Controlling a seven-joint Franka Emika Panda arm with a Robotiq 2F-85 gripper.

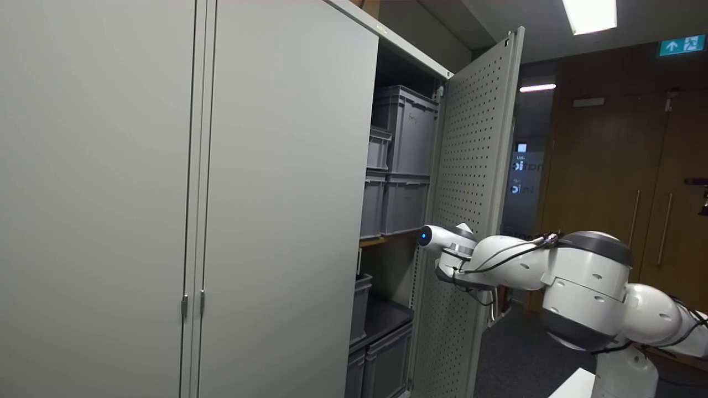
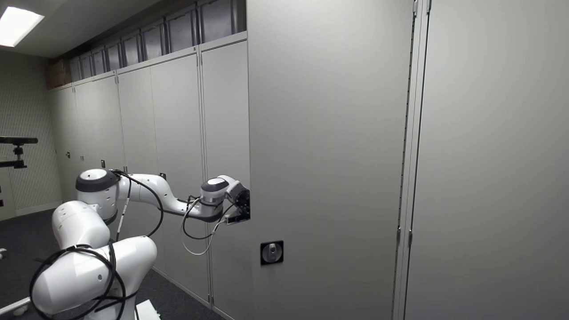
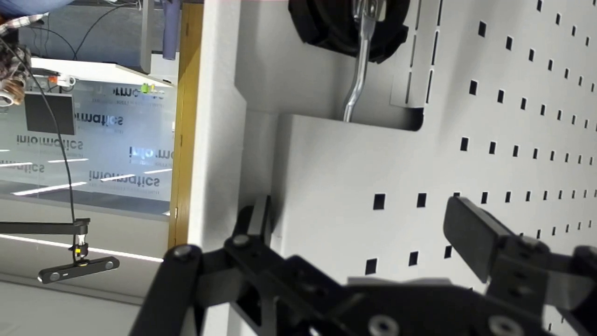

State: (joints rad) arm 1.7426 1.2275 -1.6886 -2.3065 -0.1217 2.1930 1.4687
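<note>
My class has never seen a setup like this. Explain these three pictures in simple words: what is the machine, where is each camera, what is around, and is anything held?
The white machine is a robot arm. Two pictures come from cameras outside it, looking from different places; in both exterior views an open cupboard door stands near the arm. The third comes from a wrist camera and appears upside down. Grey boxes are stacked inside the cupboard, and the door's outer face carries a round fitting. The hand is open: its black fingers stand apart near the door's holed inner face. Nothing is seen held; whether they touch the door is unclear.
</note>
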